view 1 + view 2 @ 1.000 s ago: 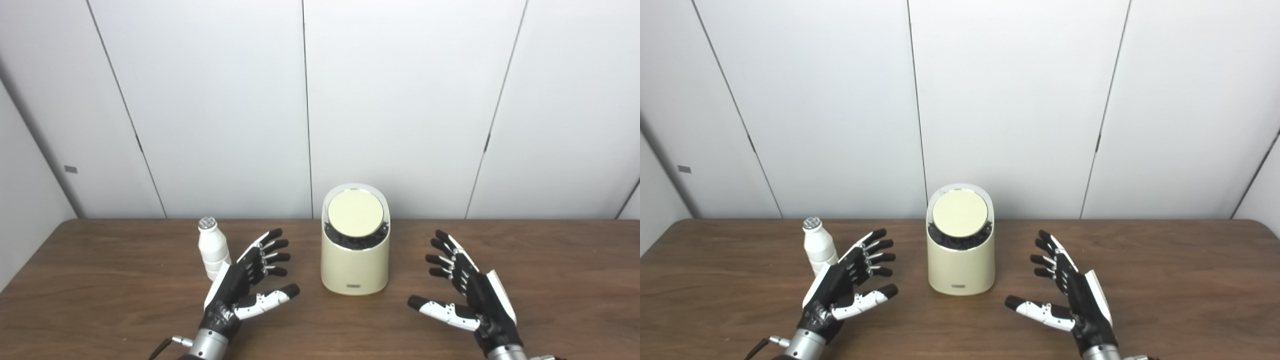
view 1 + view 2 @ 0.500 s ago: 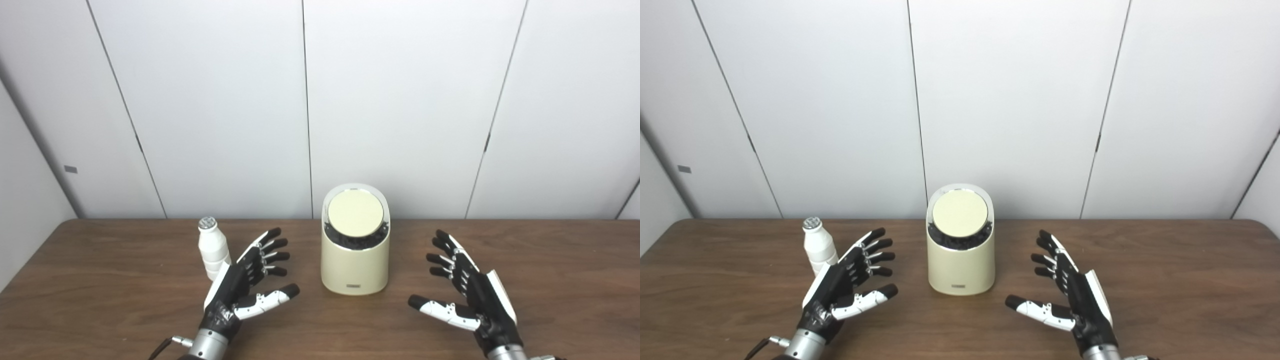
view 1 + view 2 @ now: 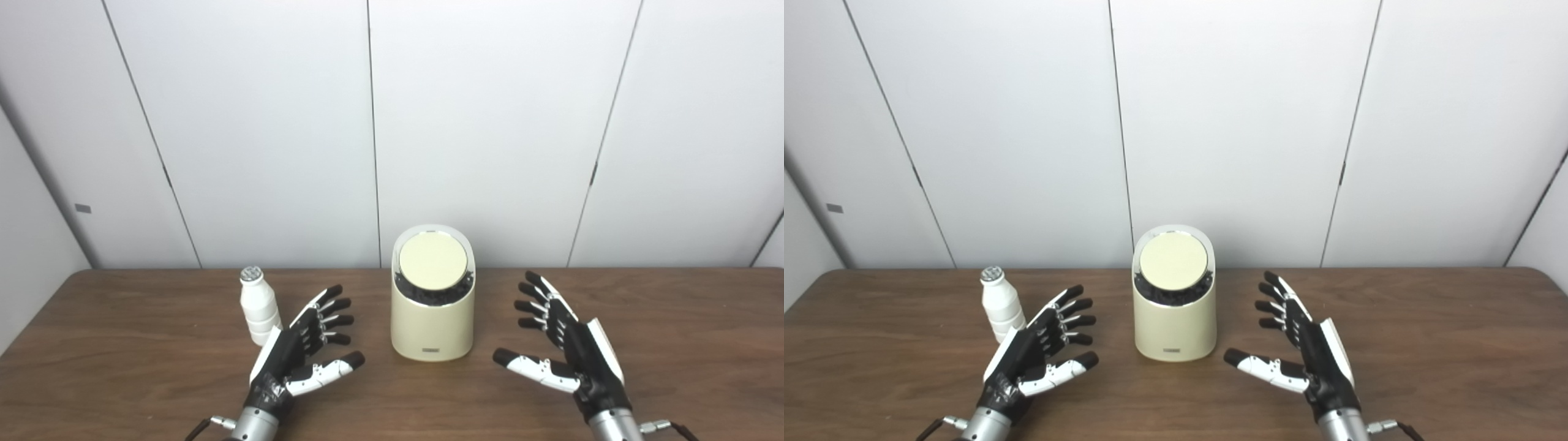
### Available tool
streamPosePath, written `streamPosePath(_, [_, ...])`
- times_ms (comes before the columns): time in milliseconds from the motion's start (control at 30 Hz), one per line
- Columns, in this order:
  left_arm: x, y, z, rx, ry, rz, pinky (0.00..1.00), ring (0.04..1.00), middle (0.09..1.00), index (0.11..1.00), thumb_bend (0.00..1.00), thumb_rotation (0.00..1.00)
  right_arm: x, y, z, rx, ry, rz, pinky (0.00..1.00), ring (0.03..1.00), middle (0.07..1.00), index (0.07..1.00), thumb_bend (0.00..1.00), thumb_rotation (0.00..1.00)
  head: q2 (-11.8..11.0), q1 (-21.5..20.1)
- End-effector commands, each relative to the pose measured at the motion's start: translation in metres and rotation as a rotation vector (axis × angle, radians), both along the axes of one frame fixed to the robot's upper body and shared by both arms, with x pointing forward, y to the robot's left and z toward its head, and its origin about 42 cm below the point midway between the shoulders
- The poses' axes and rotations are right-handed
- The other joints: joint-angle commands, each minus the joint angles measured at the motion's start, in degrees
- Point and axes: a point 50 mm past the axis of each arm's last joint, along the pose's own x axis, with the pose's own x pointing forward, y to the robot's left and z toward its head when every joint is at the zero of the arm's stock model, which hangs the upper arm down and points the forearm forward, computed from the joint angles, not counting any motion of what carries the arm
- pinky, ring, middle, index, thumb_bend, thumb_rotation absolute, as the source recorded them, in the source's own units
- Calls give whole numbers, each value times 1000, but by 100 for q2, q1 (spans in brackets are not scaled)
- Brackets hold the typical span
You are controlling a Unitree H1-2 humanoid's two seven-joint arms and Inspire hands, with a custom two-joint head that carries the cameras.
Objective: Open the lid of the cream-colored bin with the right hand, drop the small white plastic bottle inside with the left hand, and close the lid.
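Observation:
A cream-colored bin (image 3: 433,324) stands mid-table, its round slanted lid (image 3: 433,261) down and facing me. Left of it a small white plastic bottle (image 3: 258,305) with a silver cap stands upright. My left hand (image 3: 300,349) is open, palm toward the bin, just right of and in front of the bottle, apart from it. Open as well, my right hand (image 3: 566,346) sits to the right of the bin with fingers spread and thumb pointing at the bin's base, a clear gap between them. Neither hand holds anything.
The brown wooden table (image 3: 122,367) ends at white wall panels (image 3: 490,122) just behind the bin. Bare wood shows on both sides of the hands and along the front edge.
My right hand has moved a little forward and left, closer to the bin. The left hand has hardly moved. The camera has shifted slightly.

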Motion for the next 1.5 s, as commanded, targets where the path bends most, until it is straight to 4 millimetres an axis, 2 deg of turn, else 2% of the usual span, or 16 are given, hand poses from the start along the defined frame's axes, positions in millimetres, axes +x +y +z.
streamPosePath(0, [12, 1, 22, 1, -107, -6, 670, 791, 867, 932, 781, 233, 15, 7, 41, -43, -118, -11, 737, 836, 886, 911, 773, 396, 1, -4])
streamPosePath(200, [15, -1, 20, -5, -111, -4, 669, 787, 862, 930, 783, 230, 44, 14, 75, -131, -127, 14, 693, 858, 905, 918, 788, 362, -32, 16])
streamPosePath(333, [16, -3, 20, -12, -112, -8, 667, 785, 863, 931, 778, 218, 59, 18, 97, -202, -153, 31, 709, 847, 906, 915, 796, 295, -23, 58])
streamPosePath(433, [16, -4, 19, -10, -109, -12, 673, 784, 863, 933, 780, 222, 66, 21, 109, -225, -160, 24, 708, 849, 911, 912, 808, 284, -9, 71])
streamPosePath(567, [15, -6, 20, -14, -104, -11, 676, 785, 863, 934, 791, 227, 75, 27, 124, -277, -163, -1, 711, 852, 914, 920, 818, 344, -3, 86])
streamPosePath(700, [16, -7, 19, -15, -107, -13, 675, 786, 861, 931, 794, 223, 84, 33, 133, -322, -153, -13, 714, 868, 918, 927, 822, 363, -6, 94])
streamPosePath(800, [17, -7, 19, -16, -110, -14, 677, 788, 862, 931, 801, 227, 88, 39, 138, -354, -123, -23, 770, 907, 938, 940, 816, 380, 1, 91])
streamPosePath(933, [16, -8, 20, -20, -109, -16, 677, 790, 863, 932, 785, 212, 95, 47, 139, -363, -165, -46, 654, 813, 882, 895, 853, 330, 10, 122])
streamPosePath(1200, [15, -10, 21, -15, -109, -8, 675, 787, 860, 932, 807, 243, 99, 57, 134, -406, -145, -18, 674, 830, 876, 891, 906, 312, 40, 159])
streamPosePath(1267, [14, -11, 23, -16, -114, -13, 677, 783, 857, 930, 795, 237, 99, 56, 131, -439, -149, -4, 665, 828, 884, 900, 965, 395, 46, 163])
streamPosePath(1367, [13, -13, 25, -27, -116, -23, 678, 783, 855, 929, 799, 238, 99, 57, 129, -460, -153, 6, 649, 819, 884, 900, 996, 431, 67, 169])
streamPosePath(1467, [12, -14, 27, -34, -113, -28, 680, 787, 855, 925, 793, 215, 99, 59, 128, -480, -149, 3, 647, 824, 887, 894, 956, 332, 74, 168])
